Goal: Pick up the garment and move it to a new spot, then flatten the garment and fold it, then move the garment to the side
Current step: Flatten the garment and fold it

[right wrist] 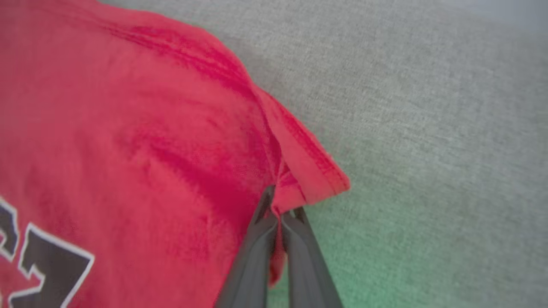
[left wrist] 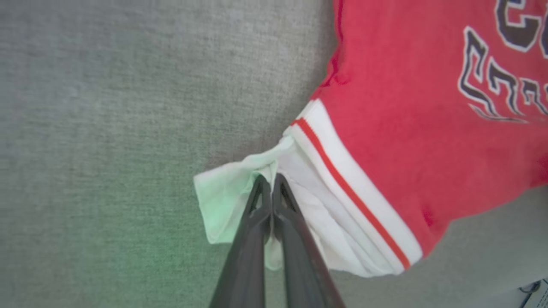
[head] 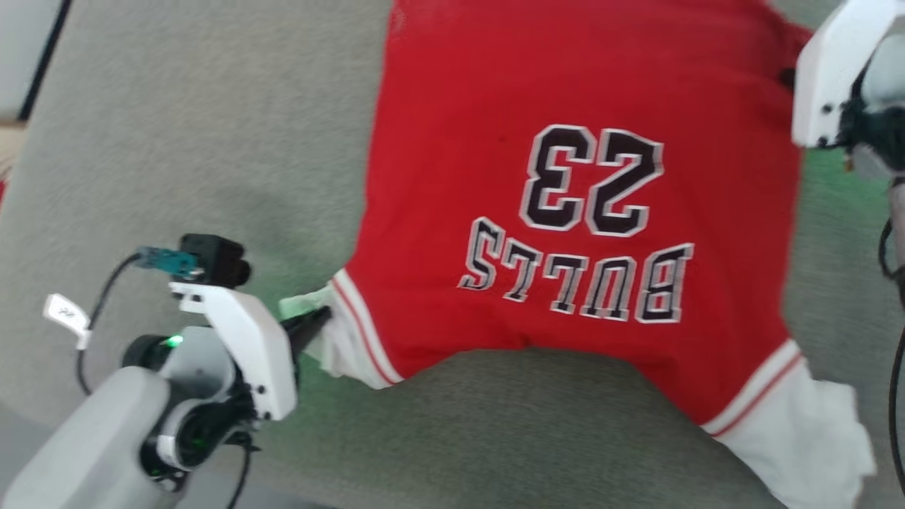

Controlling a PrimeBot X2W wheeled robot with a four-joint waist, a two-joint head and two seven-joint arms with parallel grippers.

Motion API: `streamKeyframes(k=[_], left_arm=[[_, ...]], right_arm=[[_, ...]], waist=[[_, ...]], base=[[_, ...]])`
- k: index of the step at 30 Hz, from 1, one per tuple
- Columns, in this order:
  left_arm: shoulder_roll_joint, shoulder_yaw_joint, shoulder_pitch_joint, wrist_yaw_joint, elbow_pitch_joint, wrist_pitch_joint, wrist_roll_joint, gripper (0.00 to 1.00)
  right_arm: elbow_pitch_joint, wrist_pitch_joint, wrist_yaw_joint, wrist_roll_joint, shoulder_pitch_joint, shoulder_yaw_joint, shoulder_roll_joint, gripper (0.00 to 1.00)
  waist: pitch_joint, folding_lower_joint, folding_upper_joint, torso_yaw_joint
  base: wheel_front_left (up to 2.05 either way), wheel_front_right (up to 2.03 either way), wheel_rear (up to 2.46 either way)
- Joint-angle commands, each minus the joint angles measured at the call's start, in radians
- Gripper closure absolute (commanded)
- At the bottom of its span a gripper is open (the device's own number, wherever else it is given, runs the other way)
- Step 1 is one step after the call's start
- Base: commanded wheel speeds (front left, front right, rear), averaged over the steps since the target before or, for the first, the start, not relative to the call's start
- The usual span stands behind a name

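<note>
The garment (head: 495, 106) is showing red, with white sleeves, red-and-white striped trim and black, white-outlined "23" and "BULLS" lettering. The woven surface (head: 177, 141) is looking grey, glowing green at lower left.

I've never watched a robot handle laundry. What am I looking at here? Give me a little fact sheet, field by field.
Item: garment, a red jersey with white sleeves; "23" and "BULLS" read upside down in the head view
Surface: grey cloth-like surface
Left gripper: shut, pinching the white sleeve
Right gripper: shut, pinching a red hem corner
Other sleeve: free, crumpled on the surface
Lay: spread out, printed side up, not yet folded
</note>
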State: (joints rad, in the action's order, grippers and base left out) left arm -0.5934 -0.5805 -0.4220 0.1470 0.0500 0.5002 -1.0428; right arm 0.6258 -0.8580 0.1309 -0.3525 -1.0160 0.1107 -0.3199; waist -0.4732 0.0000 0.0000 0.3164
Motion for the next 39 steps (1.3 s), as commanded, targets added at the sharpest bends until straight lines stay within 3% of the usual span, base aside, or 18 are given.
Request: streamKeyframes(k=[1,9,13,19,24,29,32,33,36,39], left_arm=[[-0.012,0.011,0.010,0.007,0.003,-0.009,0.001,1.00],[-0.079,0.062,0.044,0.025,-0.012,-0.023,-0.014,1.00],[-0.104,0.078,0.055,0.035,-0.024,-0.025,-0.017,1.00],[-0.121,0.086,0.053,0.046,-0.052,-0.012,-0.021,1.00],[-0.116,0.080,0.039,0.050,-0.065,-0.004,-0.016,1.00],[-0.106,0.073,0.025,0.048,-0.062,-0.002,-0.014,1.00],[-0.101,0.070,0.017,0.042,-0.055,0.000,-0.014,1.00],[-0.100,0.069,0.016,0.041,-0.052,0.000,-0.013,1.00],[-0.098,0.069,0.016,0.041,-0.048,-0.003,-0.013,1.00],[-0.100,0.075,0.029,0.047,-0.050,-0.009,-0.021,1.00]], right_arm=[[-0.032,-0.002,0.000,-0.028,0.022,0.021,-0.015,1.00],[-0.379,-0.072,-0.001,-0.226,0.232,0.106,-0.097,1.00],[-0.567,-0.136,0.000,-0.293,0.401,0.081,-0.119,1.00],[-0.798,-0.208,0.000,-0.308,0.676,-0.014,-0.082,1.00],[-0.858,-0.194,0.000,-0.276,0.825,-0.071,-0.016,1.00],[-0.762,-0.103,-0.001,-0.232,0.903,-0.072,0.054,1.00],[-0.671,-0.022,-0.002,-0.205,0.895,-0.034,0.054,0.31],[-0.653,-0.002,-0.003,-0.196,0.891,-0.020,0.049,0.00],[-0.646,0.038,-0.003,-0.185,0.870,0.000,0.026,0.00],[-0.750,0.039,-0.003,-0.186,0.849,-0.003,-0.012,0.00]], waist=[[0.034,0.0000,0.0000,-0.051],[0.089,0.0000,0.0000,-0.176],[0.108,0.0000,0.0000,-0.224],[0.114,0.0000,0.0000,-0.260],[0.107,0.0000,0.0000,-0.262],[0.096,0.0000,0.0000,-0.257],[0.094,0.0000,0.0000,-0.254],[0.094,0.0000,0.0000,-0.253],[0.096,0.0000,0.0000,-0.254],[0.104,0.0000,0.0000,-0.258]], base=[[0.00,0.00,0.00],[0.00,0.00,0.00],[0.00,0.00,0.00],[0.00,0.00,0.00],[0.00,0.00,0.00],[0.00,0.00,0.00],[0.00,0.00,0.00],[0.00,0.00,0.00],[0.00,0.00,0.00],[0.00,0.00,0.00]])
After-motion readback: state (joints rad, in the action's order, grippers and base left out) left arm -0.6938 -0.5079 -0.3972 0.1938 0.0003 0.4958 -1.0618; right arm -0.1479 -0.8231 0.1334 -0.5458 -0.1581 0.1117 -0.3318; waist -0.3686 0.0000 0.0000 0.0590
